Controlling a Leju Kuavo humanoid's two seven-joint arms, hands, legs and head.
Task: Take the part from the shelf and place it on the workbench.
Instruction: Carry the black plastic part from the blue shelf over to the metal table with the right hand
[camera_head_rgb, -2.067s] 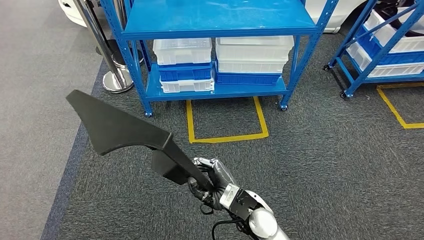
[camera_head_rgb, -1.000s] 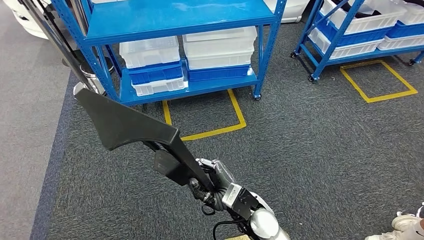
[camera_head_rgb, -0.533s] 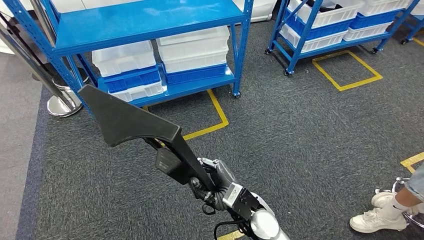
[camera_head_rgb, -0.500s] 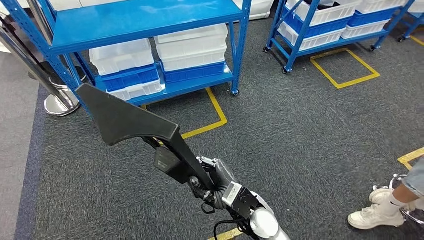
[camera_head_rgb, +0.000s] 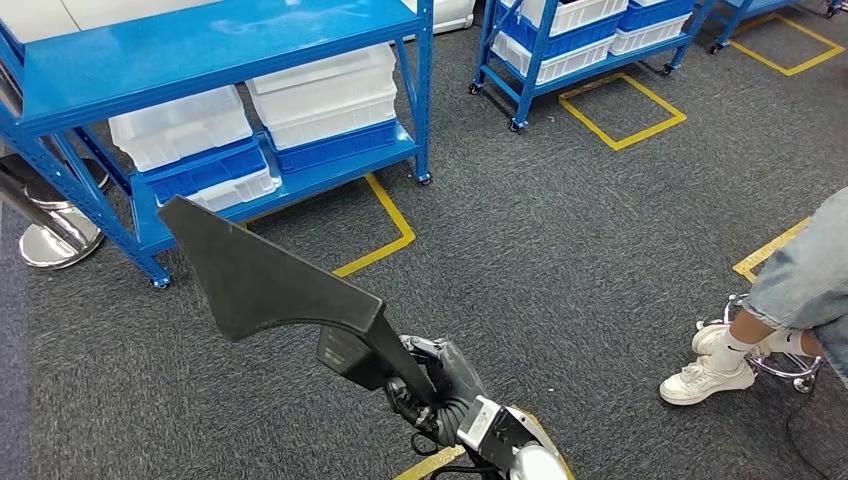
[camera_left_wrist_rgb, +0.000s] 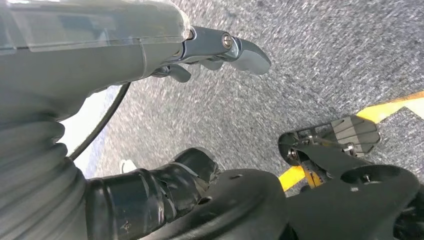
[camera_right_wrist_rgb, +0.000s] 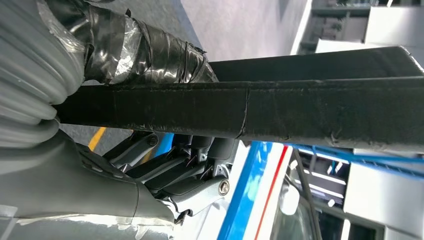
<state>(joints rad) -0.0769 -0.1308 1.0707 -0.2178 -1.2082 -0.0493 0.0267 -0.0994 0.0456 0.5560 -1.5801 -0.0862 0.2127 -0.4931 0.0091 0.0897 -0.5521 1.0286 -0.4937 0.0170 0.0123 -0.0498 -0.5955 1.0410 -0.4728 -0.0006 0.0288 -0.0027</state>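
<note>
- Head view: the right hand (camera_head_rgb: 435, 385) grips the narrow stem of the black part (camera_head_rgb: 270, 280), fingers wrapped tight round it. The part is carried up off the grey carpet (camera_head_rgb: 560, 270), its broad flat blade fanning out to the left and away, in front of the blue shelf (camera_head_rgb: 190, 60). White and blue bins (camera_head_rgb: 250, 120) sit on the shelf's lower level. A second blue shelf (camera_head_rgb: 560, 40) stands far right. At the right edge, a person's leg and white shoe (camera_head_rgb: 705, 380).
- Left wrist view: the left hand (camera_left_wrist_rgb: 210, 50) hangs above the carpet holding nothing, its fingers loose and apart.
- Right wrist view: the part's dark edge (camera_right_wrist_rgb: 280, 112) crosses close up, with the fingers (camera_right_wrist_rgb: 165, 172) clamped beneath it.
</note>
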